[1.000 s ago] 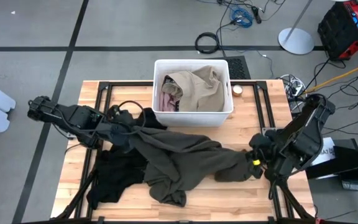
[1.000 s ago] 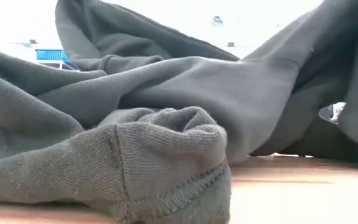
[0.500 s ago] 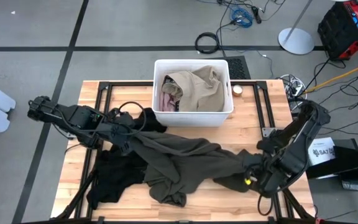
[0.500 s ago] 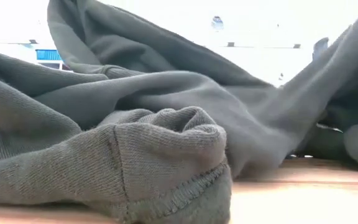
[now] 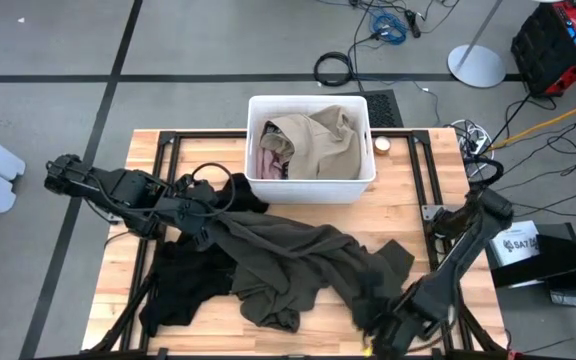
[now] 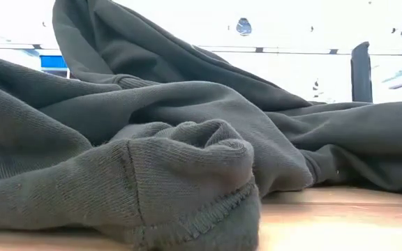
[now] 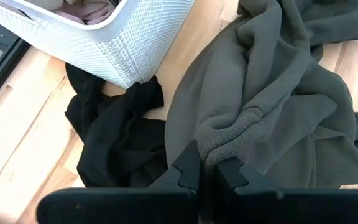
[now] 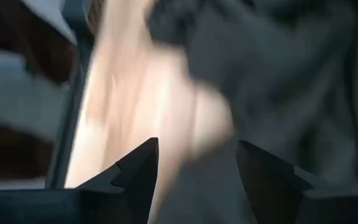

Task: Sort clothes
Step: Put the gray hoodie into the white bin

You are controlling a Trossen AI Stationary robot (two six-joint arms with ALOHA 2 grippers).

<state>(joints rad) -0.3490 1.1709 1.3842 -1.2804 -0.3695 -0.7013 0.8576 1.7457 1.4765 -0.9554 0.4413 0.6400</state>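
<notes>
A large dark olive-green garment (image 5: 288,255) lies crumpled across the middle of the wooden table and fills the low view (image 6: 187,139). My left gripper (image 5: 211,218) is shut on its far-left part. My right gripper (image 5: 376,338) stands open at the near edge, beside the garment's near-right end, with nothing between its fingers (image 8: 197,155). Black clothes (image 5: 183,285) lie on the table at the near left, partly under the olive garment. A khaki-tan garment (image 5: 323,140) and a pale pink one (image 5: 271,160) lie in the white bin (image 5: 251,140). My left gripper pinches a bunched fold of the olive garment (image 7: 219,140) between its two fingers, several layers thick. The fingers slant down from the table's left side. The cloth is raised at the hold and drapes down slack, with the rest (image 7: 272,106) lying on the table.
The white bin stands at the table's far middle with a small round object (image 5: 381,144) at its right. Black frame rails (image 5: 163,160) run along the table's left and right sides. Bare wood shows at the far right (image 5: 408,200) and along the near edge (image 5: 318,335).
My right gripper has gone down and toward the table's near edge, rolled about its own line, opened, and let go of the olive garment's right end. That end, held up and stretched toward the right before, has fallen and lies bunched on the table; the left part has stayed raised.
</notes>
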